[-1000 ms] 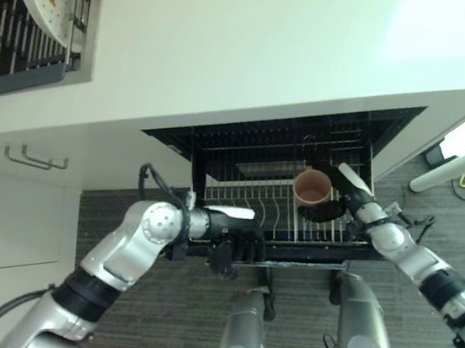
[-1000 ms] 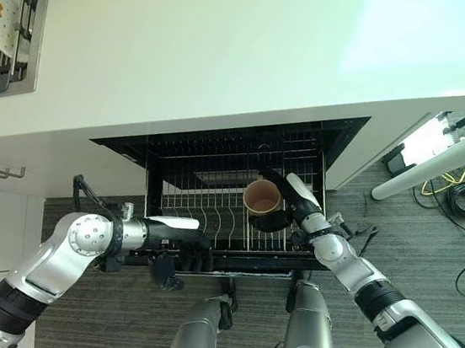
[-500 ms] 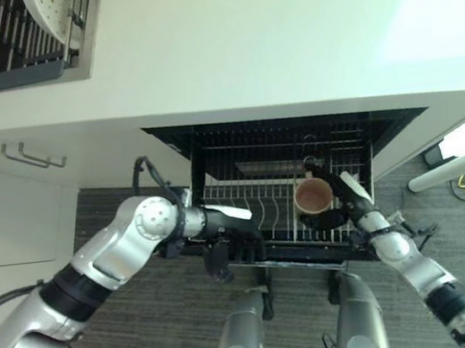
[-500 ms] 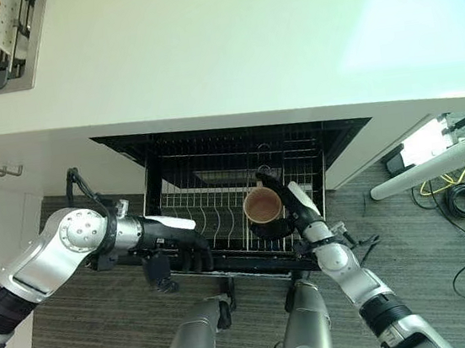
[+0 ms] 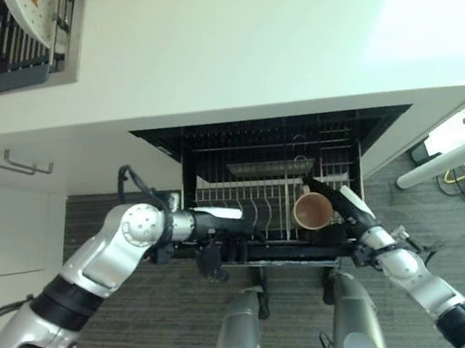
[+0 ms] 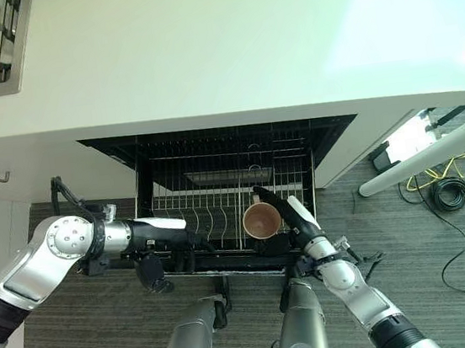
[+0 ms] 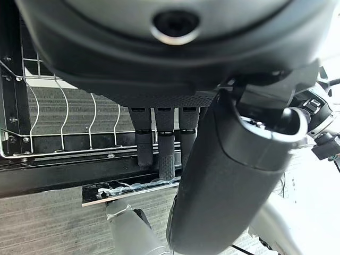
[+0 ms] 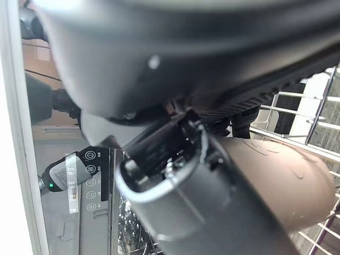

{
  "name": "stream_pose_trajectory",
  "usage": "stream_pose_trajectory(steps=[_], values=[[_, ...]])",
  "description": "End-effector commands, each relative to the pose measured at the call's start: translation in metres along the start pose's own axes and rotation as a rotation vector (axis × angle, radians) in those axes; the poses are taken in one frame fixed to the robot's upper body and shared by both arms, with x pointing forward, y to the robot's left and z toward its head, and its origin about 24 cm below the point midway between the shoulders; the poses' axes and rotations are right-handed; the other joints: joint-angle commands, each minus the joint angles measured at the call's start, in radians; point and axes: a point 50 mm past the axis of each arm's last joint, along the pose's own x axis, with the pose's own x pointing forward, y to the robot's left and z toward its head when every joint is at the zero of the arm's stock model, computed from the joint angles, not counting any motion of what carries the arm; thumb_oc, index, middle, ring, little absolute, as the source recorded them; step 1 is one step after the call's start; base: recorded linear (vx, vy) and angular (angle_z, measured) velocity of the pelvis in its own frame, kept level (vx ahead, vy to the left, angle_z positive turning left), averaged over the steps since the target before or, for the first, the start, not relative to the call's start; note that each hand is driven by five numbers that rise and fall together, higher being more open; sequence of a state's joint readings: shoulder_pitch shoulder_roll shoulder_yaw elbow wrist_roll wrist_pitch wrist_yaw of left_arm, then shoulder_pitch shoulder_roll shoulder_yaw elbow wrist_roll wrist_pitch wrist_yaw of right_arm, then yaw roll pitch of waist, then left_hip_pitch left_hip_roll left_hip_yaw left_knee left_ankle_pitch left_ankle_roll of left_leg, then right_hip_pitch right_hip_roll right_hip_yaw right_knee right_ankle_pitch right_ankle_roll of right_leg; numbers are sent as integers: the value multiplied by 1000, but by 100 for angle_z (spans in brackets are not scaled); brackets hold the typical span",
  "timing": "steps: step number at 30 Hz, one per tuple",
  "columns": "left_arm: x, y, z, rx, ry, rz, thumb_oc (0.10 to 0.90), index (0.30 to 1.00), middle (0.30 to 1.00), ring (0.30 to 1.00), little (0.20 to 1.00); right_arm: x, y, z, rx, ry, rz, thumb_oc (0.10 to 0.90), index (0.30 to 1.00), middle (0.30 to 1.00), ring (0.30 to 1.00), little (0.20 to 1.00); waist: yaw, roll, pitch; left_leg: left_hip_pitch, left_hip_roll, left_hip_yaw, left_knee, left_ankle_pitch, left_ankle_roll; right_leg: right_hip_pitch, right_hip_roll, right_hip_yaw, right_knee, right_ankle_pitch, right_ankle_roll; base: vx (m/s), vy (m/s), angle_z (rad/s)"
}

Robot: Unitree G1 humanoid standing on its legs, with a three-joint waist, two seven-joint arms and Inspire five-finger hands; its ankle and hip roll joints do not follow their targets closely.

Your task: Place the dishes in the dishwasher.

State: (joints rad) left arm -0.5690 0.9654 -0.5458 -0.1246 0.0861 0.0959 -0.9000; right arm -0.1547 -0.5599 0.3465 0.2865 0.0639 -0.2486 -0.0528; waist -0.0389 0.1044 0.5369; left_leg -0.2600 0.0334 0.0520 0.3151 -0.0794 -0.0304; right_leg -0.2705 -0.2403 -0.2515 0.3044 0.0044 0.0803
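At about ten o'clock in the head views, a sink rack [image 5: 5, 49] is sunk into the white counter [image 5: 241, 37], and a white plate [image 5: 41, 9] stands in it on edge. Below it, at nine o'clock, a cabinet front carries a metal handle [image 5: 17, 161].

The left hand [image 5: 224, 247] comes in from eight o'clock to the front edge of the pulled-out wire rack [image 6: 211, 206] of the dishwasher [image 5: 270, 135], which opens under the counter at centre. In the left wrist view its fingers [image 7: 162, 146] run nearly straight down over the rack's dark front rail, tips at or on the rail; the thumb stands apart in the foreground, curled round nothing. The hand is relaxed and holds no dish.

The brown cup [image 6: 261, 220] is at about five o'clock of the rack's centre, over its right front part, mouth tilted up toward the camera. The right hand [image 6: 293, 217], entering from four o'clock, is clasped on it: dark fingers lie along the cup's right side and behind it, and in the right wrist view the cup's brown wall [image 8: 287, 186] lies right against the hand. Whether the cup's base touches the wires cannot be told.

At three o'clock a white pole [image 5: 451, 160] slants across the grey floor [image 5: 132, 322].
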Motion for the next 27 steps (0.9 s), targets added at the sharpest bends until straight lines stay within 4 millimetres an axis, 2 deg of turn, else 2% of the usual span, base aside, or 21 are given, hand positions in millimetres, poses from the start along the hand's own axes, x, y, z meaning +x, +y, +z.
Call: stream_pose_trajectory(steps=[1,3,4,6,7,8,10,11,12,17,27], values=[[-16,-5,-10,55,64,24,800,900,900,900,900,-3,-28,31,-13,-185,-91,800,900,900,900,900,-22,-1,-17,69,12,104,-15,-48,56,72,47,82,-4,-78,39,0,0,0],[-13,-11,-15,44,64,26,800,900,900,900,900,-4,-34,41,-26,-252,-133,800,900,900,900,900,-24,1,-19,72,14,101,-15,-50,57,76,47,83,-4,-81,36,10,16,-2],[-9,-19,-19,25,63,25,800,900,900,900,900,-7,-38,58,-111,-360,-146,800,900,900,900,900,-27,2,-21,78,11,96,-15,-53,60,81,48,83,-4,-83,37,14,28,-5],[-8,-21,-22,23,63,27,800,900,900,900,900,-6,-41,57,-85,-327,-137,800,900,900,900,900,-28,2,-21,75,9,95,-15,-55,60,79,47,84,-4,-85,37,-14,14,-11],[-7,-22,-23,26,64,28,800,900,900,900,900,-7,-43,61,-71,-357,-163,800,900,900,900,900,-27,3,-20,73,11,94,-15,-53,59,79,46,85,-4,-86,36,-5,30,-13],[1,-32,-25,16,58,26,800,900,900,900,900,-12,-44,74,-126,-516,-197,800,900,900,900,900,-30,9,-21,79,9,85,-15,-56,61,84,48,86,-4,-92,33,6,46,-9],[6,-34,-28,-1,45,40,800,900,900,900,900,-9,-46,75,-83,-479,-128,800,900,900,900,900,-32,13,-21,76,3,89,-15,-58,62,79,44,86,-4,-94,34,-38,62,-5],[11,-36,-27,7,41,43,800,900,900,900,900,-9,-48,80,-66,-528,-155,800,900,900,900,900,-30,18,-19,73,3,88,-15,-57,60,77,42,86,-4,-97,30,-39,53,-8],[15,-43,-28,-3,34,40,800,900,900,900,900,-9,-45,76,-57,-507,-132,800,900,900,900,900,-32,22,-25,78,3,83,-15,-59,58,81,42,85,-4,-100,31,-11,47,-7],[19,-47,-29,-18,17,48,800,900,900,900,900,-6,-41,63,-18,-388,-37,800,900,900,900,900,-40,36,-30,81,2,92,-15,-61,51,81,35,79,-4,-106,31,-25,49,-5],[29,-57,-27,-45,-4,48,800,900,900,900,900,-10,-38,71,-14,-448,-41,800,900,900,900,900,-54,59,-52,93,9,101,-15,-65,42,87,34,82,-4,-116,28,-8,22,-5]])
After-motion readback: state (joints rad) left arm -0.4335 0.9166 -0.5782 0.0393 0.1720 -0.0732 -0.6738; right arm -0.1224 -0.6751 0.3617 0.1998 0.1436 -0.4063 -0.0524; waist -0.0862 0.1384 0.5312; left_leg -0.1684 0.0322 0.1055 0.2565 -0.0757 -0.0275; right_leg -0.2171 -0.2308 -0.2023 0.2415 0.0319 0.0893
